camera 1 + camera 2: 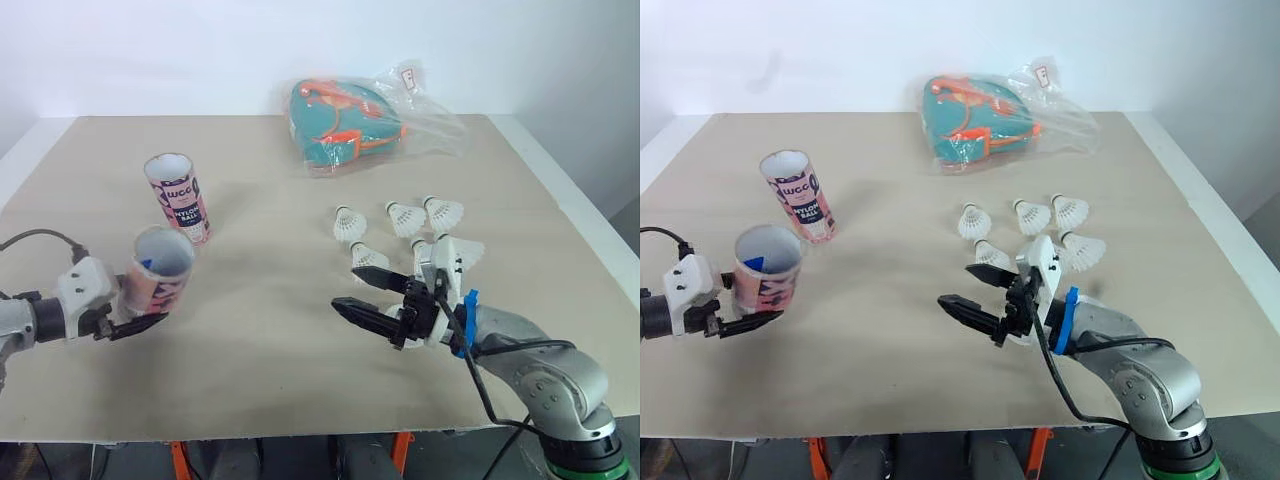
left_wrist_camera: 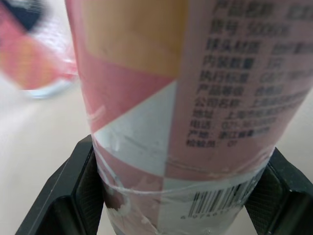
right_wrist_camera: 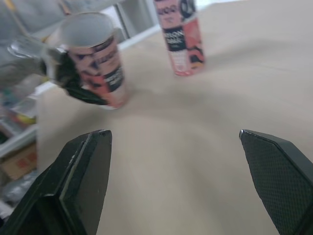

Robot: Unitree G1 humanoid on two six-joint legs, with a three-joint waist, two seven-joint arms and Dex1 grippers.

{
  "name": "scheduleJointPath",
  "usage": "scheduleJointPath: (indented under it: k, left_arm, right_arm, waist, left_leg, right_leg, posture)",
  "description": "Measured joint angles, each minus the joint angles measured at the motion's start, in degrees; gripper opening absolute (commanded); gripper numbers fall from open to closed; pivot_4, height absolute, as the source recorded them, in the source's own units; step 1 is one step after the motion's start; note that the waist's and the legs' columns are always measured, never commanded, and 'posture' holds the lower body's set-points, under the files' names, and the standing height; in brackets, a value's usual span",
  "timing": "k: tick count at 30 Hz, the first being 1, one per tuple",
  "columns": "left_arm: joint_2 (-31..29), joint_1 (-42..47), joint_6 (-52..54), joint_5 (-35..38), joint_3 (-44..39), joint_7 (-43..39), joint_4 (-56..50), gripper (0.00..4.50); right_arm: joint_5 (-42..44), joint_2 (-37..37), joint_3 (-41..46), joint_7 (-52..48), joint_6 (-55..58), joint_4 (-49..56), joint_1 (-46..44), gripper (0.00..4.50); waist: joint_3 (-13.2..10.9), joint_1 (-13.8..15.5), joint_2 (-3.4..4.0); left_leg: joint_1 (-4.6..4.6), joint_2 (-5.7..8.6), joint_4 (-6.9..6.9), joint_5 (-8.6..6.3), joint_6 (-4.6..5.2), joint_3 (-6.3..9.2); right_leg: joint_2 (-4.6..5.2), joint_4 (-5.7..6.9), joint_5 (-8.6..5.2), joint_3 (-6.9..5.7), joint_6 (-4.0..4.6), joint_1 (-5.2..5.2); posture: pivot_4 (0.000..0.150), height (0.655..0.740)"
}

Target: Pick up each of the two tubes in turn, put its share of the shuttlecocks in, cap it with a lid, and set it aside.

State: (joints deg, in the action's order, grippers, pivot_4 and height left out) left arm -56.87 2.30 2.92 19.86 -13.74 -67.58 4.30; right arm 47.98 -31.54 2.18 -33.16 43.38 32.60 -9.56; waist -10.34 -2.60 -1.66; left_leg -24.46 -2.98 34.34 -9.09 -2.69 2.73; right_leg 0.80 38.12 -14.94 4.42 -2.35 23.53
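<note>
My left gripper [image 1: 148, 308] is shut on a pink and white tube [image 1: 160, 270], holding it tilted just above the table's front left; its black fingers [image 2: 63, 196] clamp the tube's lower part [image 2: 186, 122]. Something blue shows inside its open mouth. A second matching tube [image 1: 178, 195] stands upright and open just behind it. Several white shuttlecocks [image 1: 405, 217] lie on the table at the right of centre. My right gripper [image 1: 350, 290] hovers open with nothing in it, just in front of the shuttlecocks and pointing left toward the held tube [image 3: 98, 63].
A clear plastic bag [image 1: 430, 120] holding a teal and orange item [image 1: 340, 125] lies at the back of the beige table [image 1: 260, 330]. A wall stands behind the table. The table's edges run close on the right and front.
</note>
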Motion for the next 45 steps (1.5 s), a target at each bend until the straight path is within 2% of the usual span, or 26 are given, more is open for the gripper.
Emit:
scheduleJointPath:
  k: [6, 11, 20, 45]
  left_arm:
    - [-4.93, 5.4, -0.14, -2.66, 4.84, -6.81, 1.67, 3.47]
    - [-5.68, 8.54, 0.94, -3.55, 7.33, -10.49, 2.51, 3.47]
    - [-5.08, 11.93, 2.59, -3.92, 9.55, -12.7, 3.48, 3.47]
    - [-2.89, 11.39, 6.24, -3.08, 9.4, -11.67, 0.86, 3.47]
  right_arm:
    - [-8.41, 5.56, -4.04, 10.99, -0.17, 0.15, -0.76, 4.5]
    - [-12.38, 8.87, -4.04, 16.62, -0.19, 0.11, -0.9, 4.5]
    - [-16.22, 10.87, -4.47, 18.16, -0.21, -2.02, -0.98, 4.5]
    - [-20.29, 15.67, -1.89, 22.32, 3.1, -13.69, -8.65, 4.5]
  waist:
    - [0.0, -0.02, 0.01]
    - [0.0, -0.02, 0.0]
    - [0.0, -0.02, 0.0]
    - [0.02, 0.01, 0.01]
  left_leg:
    - [-0.07, -0.05, -0.01, 0.0, 0.0, -0.08]
    - [-0.32, -0.03, -0.01, 0.0, 0.0, -0.1]
    - [-0.35, -0.05, 0.03, 0.0, 0.02, -0.09]
    - [-0.34, -0.02, 0.18, 0.02, 0.06, -0.11]
  right_leg:
    - [-0.07, 0.02, 0.04, 0.04, 0.04, 0.15]
    - [-0.08, 0.05, 0.16, 0.06, -0.27, 0.38]
    - [-0.16, 0.09, 0.17, 0.12, -0.3, 0.4]
    - [-0.21, 0.17, 0.28, 0.27, -0.44, 0.35]
  posture:
    - [0.15, 0.7387]
    - [0.15, 0.7387]
    - [0.15, 0.7387]
    - [0.15, 0.7387]
